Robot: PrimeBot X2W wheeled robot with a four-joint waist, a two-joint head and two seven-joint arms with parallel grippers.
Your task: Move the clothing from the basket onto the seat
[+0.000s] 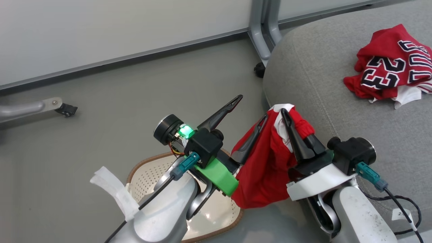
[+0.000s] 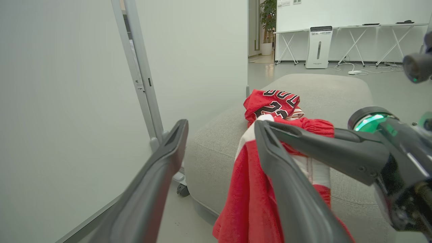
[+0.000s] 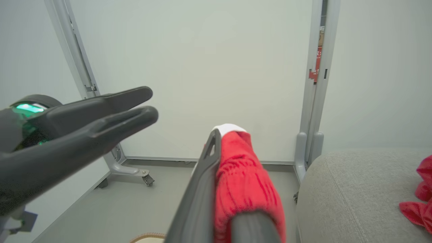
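Head: right gripper (image 1: 289, 116) clamped on ribbed-cuff red piece (image 1: 266, 168), which hangs limp betw. perforated cream basket (image 1: 148, 175) and seat (image 1: 320, 67) edge. Left gripper (image 1: 253, 107) spread wide beside it. Crumpled jersey (image 1: 388, 67) lies on the woven grey seat.
Left wrist: cloth's lower end cut off.
Right wrist: far finger prob. buried under red ribbing.

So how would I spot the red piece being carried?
Find the big grey seat at the right of the head view. At its near left edge, the right tool is shut on a red piece that hangs down limp. Unlike the jersey lying on the seat, it shows no number, just white trim.
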